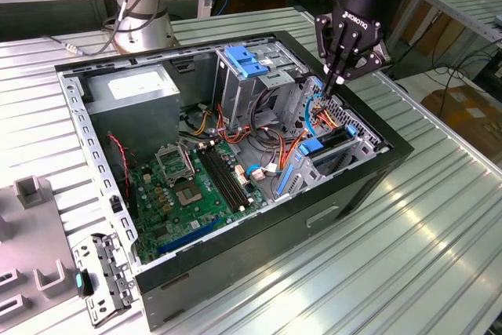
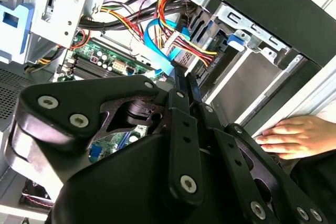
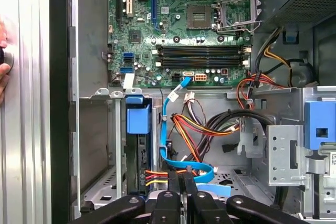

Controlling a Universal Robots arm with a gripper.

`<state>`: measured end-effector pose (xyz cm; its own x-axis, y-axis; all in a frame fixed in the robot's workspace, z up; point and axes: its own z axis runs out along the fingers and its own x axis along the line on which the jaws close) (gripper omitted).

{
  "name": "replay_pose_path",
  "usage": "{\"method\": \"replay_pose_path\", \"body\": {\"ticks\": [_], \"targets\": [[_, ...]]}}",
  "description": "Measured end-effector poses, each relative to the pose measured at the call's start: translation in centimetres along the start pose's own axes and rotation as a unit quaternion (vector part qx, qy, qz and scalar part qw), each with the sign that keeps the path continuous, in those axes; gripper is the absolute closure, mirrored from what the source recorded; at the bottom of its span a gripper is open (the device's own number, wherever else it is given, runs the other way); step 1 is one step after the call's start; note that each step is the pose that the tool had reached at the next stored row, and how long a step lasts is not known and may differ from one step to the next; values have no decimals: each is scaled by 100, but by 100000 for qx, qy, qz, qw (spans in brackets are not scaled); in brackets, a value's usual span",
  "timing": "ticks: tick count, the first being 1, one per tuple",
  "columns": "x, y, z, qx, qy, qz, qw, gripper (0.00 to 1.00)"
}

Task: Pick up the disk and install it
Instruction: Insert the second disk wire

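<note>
1. Exterior view: gripper [image 1: 339,78] hangs over the far-right corner of the open PC case [image 1: 361,186], fingers pressed together, nothing between them.
2. Both wrist views: fingertips sit just above a bundle of coloured cables [image 3: 197,129] & a flat blue data cable [image 3: 170,124].
3. First wrist view: the disk [image 3: 137,153] looks already seated edge-on in the drive cage near the case's side wall, blue rail tab [image 3: 138,117] at its end; prob. fully in, hard to confirm.
4. Motherboard [image 1: 192,186] lies on the case floor, grey power supply [image 1: 129,96] at far left.
5. A person's hand [image 2: 294,136] rests on the table [image 1: 439,241] beside the case.
</note>
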<state>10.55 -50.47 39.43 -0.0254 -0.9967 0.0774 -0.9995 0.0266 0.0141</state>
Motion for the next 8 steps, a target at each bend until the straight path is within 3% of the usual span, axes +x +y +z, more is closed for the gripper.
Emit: {"method": "replay_pose_path", "body": {"ticks": [4,8], "targets": [[-4,0,-11,-30,1,3,100000,82],[-45,-6,9,-21,232,8,100000,82]]}}
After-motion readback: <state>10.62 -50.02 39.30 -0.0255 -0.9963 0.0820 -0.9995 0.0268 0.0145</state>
